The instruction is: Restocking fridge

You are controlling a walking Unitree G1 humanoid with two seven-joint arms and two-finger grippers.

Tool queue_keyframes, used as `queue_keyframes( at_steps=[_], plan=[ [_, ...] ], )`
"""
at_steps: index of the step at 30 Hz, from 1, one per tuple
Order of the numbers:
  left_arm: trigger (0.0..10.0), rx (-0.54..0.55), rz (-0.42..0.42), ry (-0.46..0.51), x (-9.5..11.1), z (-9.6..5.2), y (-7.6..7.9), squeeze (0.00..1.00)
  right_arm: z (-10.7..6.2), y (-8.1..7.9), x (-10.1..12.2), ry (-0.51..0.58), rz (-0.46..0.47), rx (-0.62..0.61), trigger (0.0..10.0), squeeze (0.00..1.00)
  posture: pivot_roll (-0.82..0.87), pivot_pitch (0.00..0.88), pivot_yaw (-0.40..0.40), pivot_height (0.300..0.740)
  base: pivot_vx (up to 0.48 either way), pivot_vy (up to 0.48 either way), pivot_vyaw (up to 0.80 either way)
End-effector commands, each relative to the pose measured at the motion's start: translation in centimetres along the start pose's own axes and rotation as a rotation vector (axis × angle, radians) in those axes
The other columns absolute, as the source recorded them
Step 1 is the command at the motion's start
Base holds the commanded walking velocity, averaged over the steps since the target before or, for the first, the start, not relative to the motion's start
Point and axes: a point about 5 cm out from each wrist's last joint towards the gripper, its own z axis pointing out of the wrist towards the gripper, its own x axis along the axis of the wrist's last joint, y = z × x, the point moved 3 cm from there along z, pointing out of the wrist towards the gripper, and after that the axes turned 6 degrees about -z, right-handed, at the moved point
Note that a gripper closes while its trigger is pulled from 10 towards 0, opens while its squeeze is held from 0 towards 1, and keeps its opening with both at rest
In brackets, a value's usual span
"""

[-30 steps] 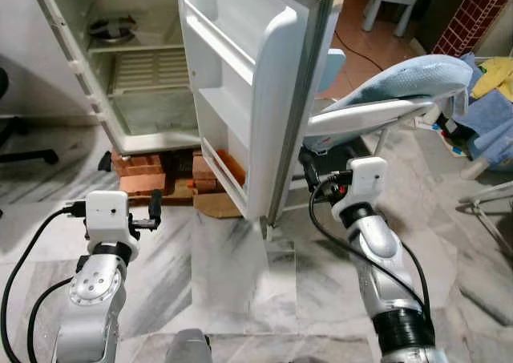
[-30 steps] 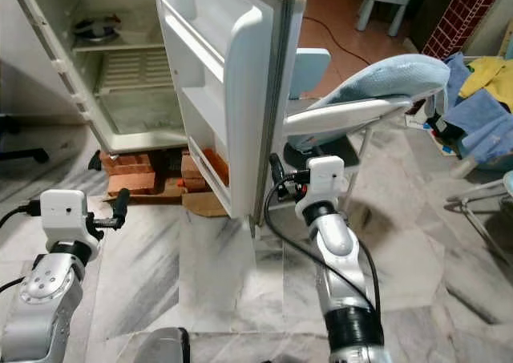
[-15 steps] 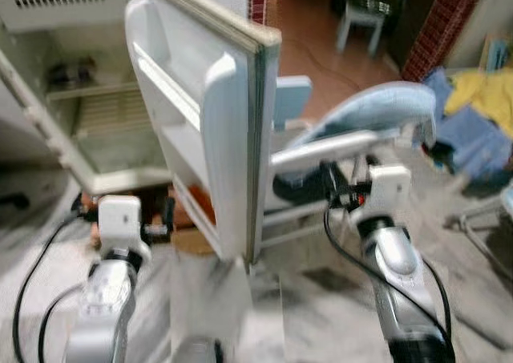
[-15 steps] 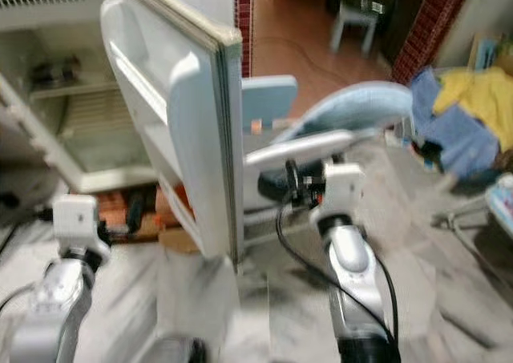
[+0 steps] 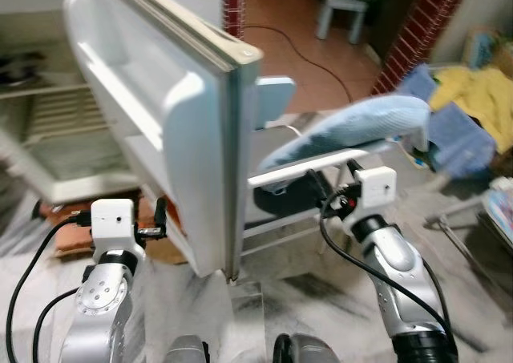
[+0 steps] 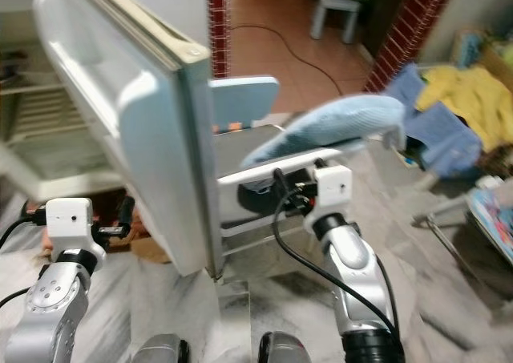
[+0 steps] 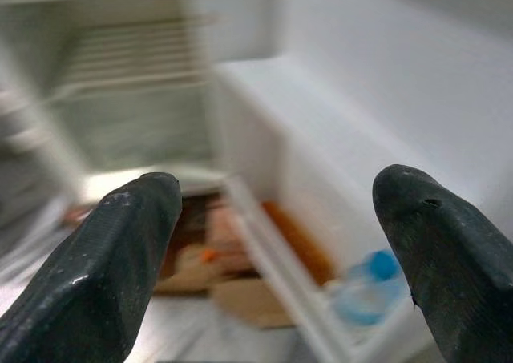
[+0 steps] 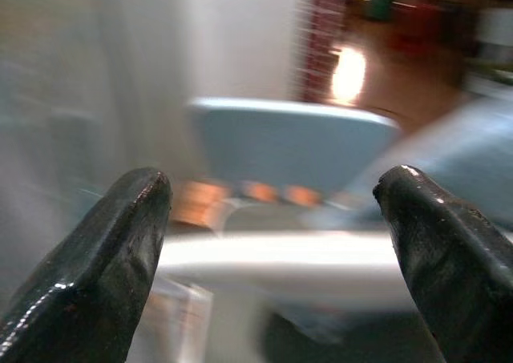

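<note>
**Fridge stands open, robot's hands empty: restocking barely begun**

Nearest the camera, the robot's two silver arms reach forward over a marble floor [image 5: 321, 299]. The left gripper [image 7: 280, 243] has its black fingers spread wide with nothing between them, and it points at the inner side of the door [image 5: 160, 114]. The right gripper [image 8: 280, 259] is equally parted and empty, held up in front of a white chair [image 5: 321, 167] draped with a pale blue towel [image 5: 353, 131].

Just beyond the left gripper, the fridge door swings fully open, its edge toward the robot. Low in the door's bottom shelf, the left wrist view shows what looks like a clear bottle [image 7: 365, 287] with a blue cap, blurred; an orange item lies beside it. Behind the door, the fridge [image 5: 56, 139] itself is open, with a wire shelf and a bare lower compartment; a dark round object sits at the upper left edge, too blurred to identify. Bricks and cardboard lie on the floor beneath the cabinet.

Farther off, coloured laundry [image 5: 457, 106] is heaped at the right, and a small stool [image 5: 341, 10] stands on a red floor.

On this evidence the door is open, but almost all of the loading remains. Neither gripper carries an item, so the next step would be fetching goods.
</note>
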Motion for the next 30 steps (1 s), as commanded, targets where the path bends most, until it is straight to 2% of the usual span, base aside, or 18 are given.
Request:
queue_keyframes(
  at_steps=[1,5,7,10,13,14,18,21,23,25,30],
  plan=[
    [10.0,0.007,0.002,-0.027,-0.4,-0.2,-0.2,0.00,0.1,-0.1,-0.3,-0.016,0.013,0.029,10.0,0.00,0.11,0.087,-0.044,0.740,0.000,0.000,0.80],
    [10.0,0.003,0.008,-0.057,-1.0,-0.7,-0.4,0.00,0.9,-0.1,-0.1,-0.007,-0.002,0.068,10.0,0.00,0.12,0.087,-0.043,0.740,0.000,0.000,0.80],
    [10.0,0.030,0.016,-0.118,-2.2,-1.2,-1.0,0.00,1.9,0.2,0.4,0.004,-0.011,0.069,10.0,0.00,0.12,0.087,-0.041,0.740,0.000,0.000,0.80],
    [10.0,0.044,-0.004,-0.157,-2.9,-1.5,-1.3,0.00,2.8,0.1,1.1,0.025,-0.001,0.083,10.0,0.00,0.13,0.087,-0.041,0.740,0.000,0.000,0.58],
    [10.0,0.037,-0.003,-0.169,-3.0,-1.6,-1.4,0.00,3.4,-1.5,2.4,0.075,0.042,0.207,10.0,0.00,0.14,0.085,-0.043,0.740,0.000,0.000,0.49],
    [10.0,0.029,-0.001,-0.180,-3.2,-1.6,-1.4,0.00,3.3,-2.9,3.0,0.092,0.121,0.301,10.0,0.00,0.14,0.084,-0.042,0.740,0.000,0.000,0.48],
    [10.0,0.025,0.006,-0.186,-3.2,-1.7,-1.3,0.00,2.2,-6.0,4.5,0.127,0.310,0.517,10.0,0.00,0.15,0.084,-0.040,0.740,0.000,0.000,0.34],
    [10.0,0.021,0.008,-0.191,-3.2,-1.7,-1.3,0.00,1.5,-7.7,5.0,0.136,0.366,0.621,10.0,0.00,0.15,0.084,-0.039,0.740,0.000,0.000,0.00],
    [10.0,0.020,0.008,-0.196,-3.3,-1.7,-1.2,0.00,1.5,-8.5,4.2,0.110,0.327,0.621,10.0,0.00,0.15,0.085,-0.038,0.740,0.000,0.000,0.00],
    [10.0,0.018,0.007,-0.199,-3.3,-1.7,-1.2,0.00,1.8,-8.6,2.9,0.068,0.284,0.581,10.0,0.00,0.15,0.087,-0.037,0.740,0.000,0.000,0.00],
    [10.0,0.015,0.020,-0.201,-3.3,-1.5,-1.2,0.00,2.7,-6.1,1.1,0.013,0.165,0.379,10.0,0.00,0.14,0.087,-0.038,0.740,0.000,0.000,0.00]
  ],
)
